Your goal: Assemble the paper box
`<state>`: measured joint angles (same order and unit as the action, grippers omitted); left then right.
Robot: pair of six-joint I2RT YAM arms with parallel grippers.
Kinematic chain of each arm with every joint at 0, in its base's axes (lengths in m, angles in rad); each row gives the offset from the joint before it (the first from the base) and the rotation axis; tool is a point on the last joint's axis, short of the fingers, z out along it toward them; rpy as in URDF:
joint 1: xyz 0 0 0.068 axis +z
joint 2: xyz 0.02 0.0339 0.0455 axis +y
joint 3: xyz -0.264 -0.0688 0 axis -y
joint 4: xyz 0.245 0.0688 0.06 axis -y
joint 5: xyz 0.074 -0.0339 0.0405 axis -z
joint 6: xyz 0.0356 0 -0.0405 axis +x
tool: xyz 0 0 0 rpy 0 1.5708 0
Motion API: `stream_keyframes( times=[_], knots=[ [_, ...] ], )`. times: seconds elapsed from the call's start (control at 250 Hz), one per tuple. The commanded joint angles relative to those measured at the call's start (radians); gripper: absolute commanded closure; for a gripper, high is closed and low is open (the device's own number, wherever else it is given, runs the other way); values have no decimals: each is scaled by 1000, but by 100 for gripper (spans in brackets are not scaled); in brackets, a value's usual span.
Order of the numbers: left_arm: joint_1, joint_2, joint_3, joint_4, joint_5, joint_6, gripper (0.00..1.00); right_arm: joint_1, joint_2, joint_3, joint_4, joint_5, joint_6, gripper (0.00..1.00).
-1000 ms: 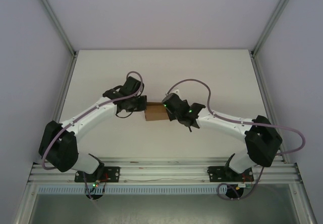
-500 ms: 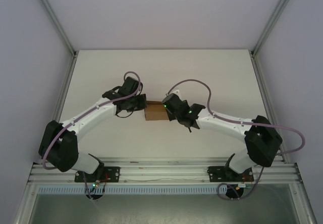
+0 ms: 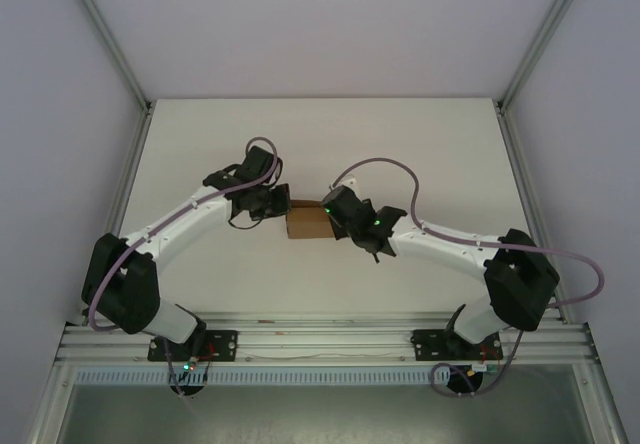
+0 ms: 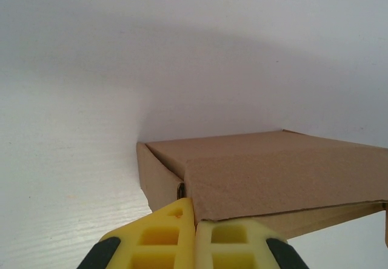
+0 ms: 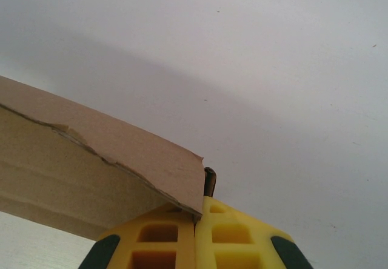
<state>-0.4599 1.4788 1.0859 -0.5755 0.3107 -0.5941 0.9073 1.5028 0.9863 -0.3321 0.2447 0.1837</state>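
Note:
The paper box [image 3: 307,224] is a small brown cardboard piece folded into a low box shape, lying mid-table between my two grippers. My left gripper [image 3: 283,207] is shut, its yellow fingertips [image 4: 182,217] pressed together on the box's near left corner [image 4: 159,178], just under the edge of the top flap [image 4: 285,178]. My right gripper [image 3: 331,215] is also shut and touches the box's right end. A flap corner [image 5: 182,178] lies over its left fingertip [image 5: 159,225], and a dark tab [image 5: 209,181] stands just behind the tips. Each pair of jaws pinches the cardboard at its end of the box.
The white table [image 3: 430,154] lies bare around the box. Grey enclosure walls [image 3: 60,114] and aluminium posts [image 3: 530,154] stand at both sides. A metal rail [image 3: 320,339] with both arm bases runs along the near edge.
My left arm has shifted a little, its wrist edging up and away along the box's left end. The box and the right arm have stayed put.

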Motion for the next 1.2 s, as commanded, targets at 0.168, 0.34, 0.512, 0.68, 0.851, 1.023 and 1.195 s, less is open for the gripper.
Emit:
stream_keyframes(
  times=[0.168,0.34,0.512,0.68,0.851,1.023,1.195],
  knots=[
    [-59,64,-145,5,-94,35,100,27,23,-73,-34,-81,-19,100],
    [-131,33,-214,35,-224,89,100,27,-3,-157,88,-94,-88,100],
    [-221,-21,-306,120,-352,86,100,27,-43,-216,153,-118,-98,86],
    [-280,-26,-357,186,-432,82,100,27,-175,-189,126,-138,-27,49],
    [-290,-30,-354,206,-438,95,100,17,-298,-199,187,-125,13,22],
    [-295,-55,-353,213,-444,111,100,-51,-286,-165,174,-99,75,22],
    [-300,-61,-337,218,-443,131,100,-141,-181,-124,132,-159,142,33]
  ],
)
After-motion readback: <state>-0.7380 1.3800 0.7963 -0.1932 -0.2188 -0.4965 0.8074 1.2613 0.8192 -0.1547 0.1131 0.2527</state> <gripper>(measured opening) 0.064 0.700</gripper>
